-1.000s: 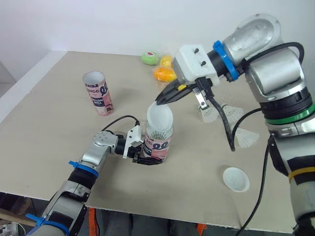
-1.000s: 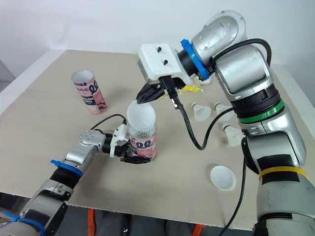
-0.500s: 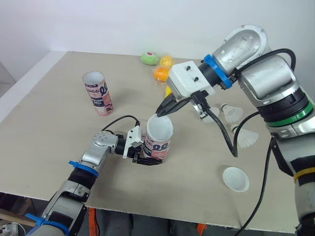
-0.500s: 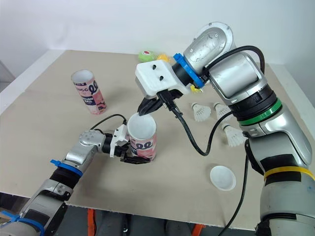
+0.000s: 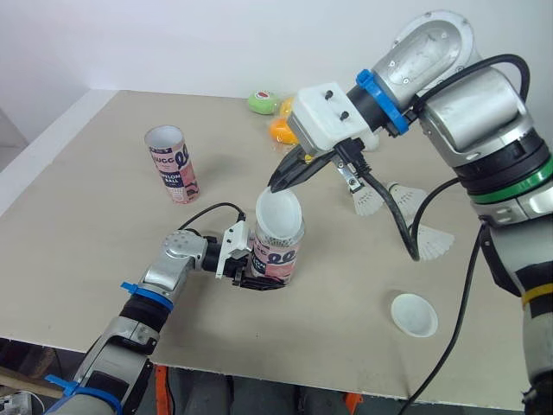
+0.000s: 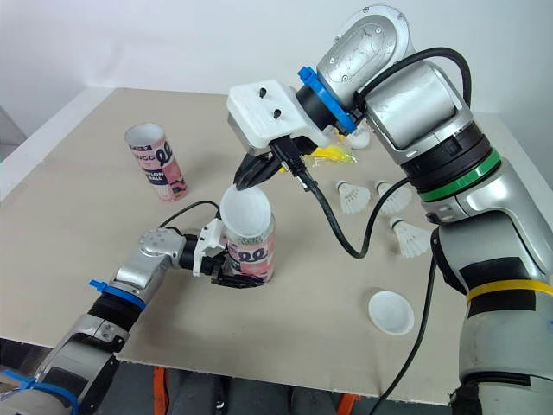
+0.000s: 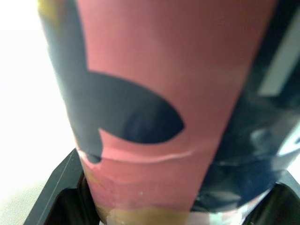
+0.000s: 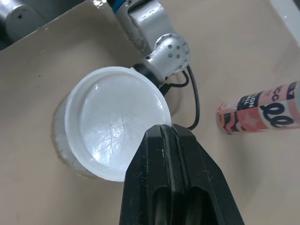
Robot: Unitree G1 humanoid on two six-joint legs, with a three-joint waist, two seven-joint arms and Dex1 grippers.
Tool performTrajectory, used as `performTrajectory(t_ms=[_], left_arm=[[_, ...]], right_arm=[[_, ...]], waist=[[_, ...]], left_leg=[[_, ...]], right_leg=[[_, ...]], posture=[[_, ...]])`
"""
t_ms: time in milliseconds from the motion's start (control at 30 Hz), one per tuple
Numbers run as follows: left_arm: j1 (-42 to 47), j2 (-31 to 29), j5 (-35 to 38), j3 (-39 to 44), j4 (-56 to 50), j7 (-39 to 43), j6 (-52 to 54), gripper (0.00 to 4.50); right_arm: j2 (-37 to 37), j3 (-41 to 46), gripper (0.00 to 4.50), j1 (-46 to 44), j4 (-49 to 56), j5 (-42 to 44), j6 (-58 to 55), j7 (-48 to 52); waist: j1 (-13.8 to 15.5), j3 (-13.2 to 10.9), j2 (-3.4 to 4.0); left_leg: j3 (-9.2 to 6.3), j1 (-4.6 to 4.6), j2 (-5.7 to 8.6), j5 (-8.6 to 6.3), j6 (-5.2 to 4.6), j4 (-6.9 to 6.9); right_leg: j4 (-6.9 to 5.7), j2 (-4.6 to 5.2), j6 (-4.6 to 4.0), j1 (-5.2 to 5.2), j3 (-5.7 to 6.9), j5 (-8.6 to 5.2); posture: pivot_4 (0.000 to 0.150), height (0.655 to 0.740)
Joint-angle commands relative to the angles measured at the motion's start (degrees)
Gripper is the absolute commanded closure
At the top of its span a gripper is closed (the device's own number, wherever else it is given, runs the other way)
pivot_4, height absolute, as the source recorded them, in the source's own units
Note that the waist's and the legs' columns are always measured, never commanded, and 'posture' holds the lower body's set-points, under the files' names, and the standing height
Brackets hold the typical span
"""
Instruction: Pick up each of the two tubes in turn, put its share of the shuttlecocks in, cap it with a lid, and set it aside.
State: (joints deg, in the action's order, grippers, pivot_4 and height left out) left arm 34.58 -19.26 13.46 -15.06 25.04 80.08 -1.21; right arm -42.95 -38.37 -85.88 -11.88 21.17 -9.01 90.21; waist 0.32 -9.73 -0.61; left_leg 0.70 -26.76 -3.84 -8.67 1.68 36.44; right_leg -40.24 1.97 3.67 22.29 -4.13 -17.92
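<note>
Our left jaws clamp the pink cardboard tube [image 5: 278,252] low, upright on the beige worktop [image 5: 86,225]. Our right jaws pinch the thin white plastic lid [image 5: 278,212] by its rim, tilted over the tube's mouth. We judge both light and crushable.

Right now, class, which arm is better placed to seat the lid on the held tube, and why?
Right: the right fingers pinch the lid by its rim, tilted over the tube. The left fingers are clamped around that tube.

The right hand [image 5: 276,182] has stayed at about the same height — the lid [image 5: 278,214] tilts up off the tube [image 5: 277,255].
</note>
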Motion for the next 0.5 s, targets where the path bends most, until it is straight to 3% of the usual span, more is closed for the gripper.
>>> performTrajectory(t_ms=[33, 500], left_arm=[[-1.53, -0.80, -3.07, -2.38, 2.25, 0.12, 0.71, 1.40], [-1.75, -0.82, -2.95, -2.36, 1.84, -0.57, 0.97, 1.40]], right_arm=[[-1.56, -0.15, 4.38, -0.25, 2.72, 1.51, 0.56, 2.29], [-3.09, -2.90, 4.38, 3.40, 4.67, -1.36, 3.14, 2.29]], waist=[[-0.02, 0.00, 0.01], [0.03, 0.01, 0.00]], left_leg=[[0.00, 0.00, 0.00, 0.00, 0.00, 0.00], [-0.01, 0.01, 0.00, 0.00, 0.00, -0.01]], right_leg=[[0.00, 0.00, 0.00, 0.00, 0.00, 0.00], [0.00, 0.00, -0.01, -0.01, 0.00, -0.01]], posture=[[0.150, 0.6946], [0.150, 0.6946]])
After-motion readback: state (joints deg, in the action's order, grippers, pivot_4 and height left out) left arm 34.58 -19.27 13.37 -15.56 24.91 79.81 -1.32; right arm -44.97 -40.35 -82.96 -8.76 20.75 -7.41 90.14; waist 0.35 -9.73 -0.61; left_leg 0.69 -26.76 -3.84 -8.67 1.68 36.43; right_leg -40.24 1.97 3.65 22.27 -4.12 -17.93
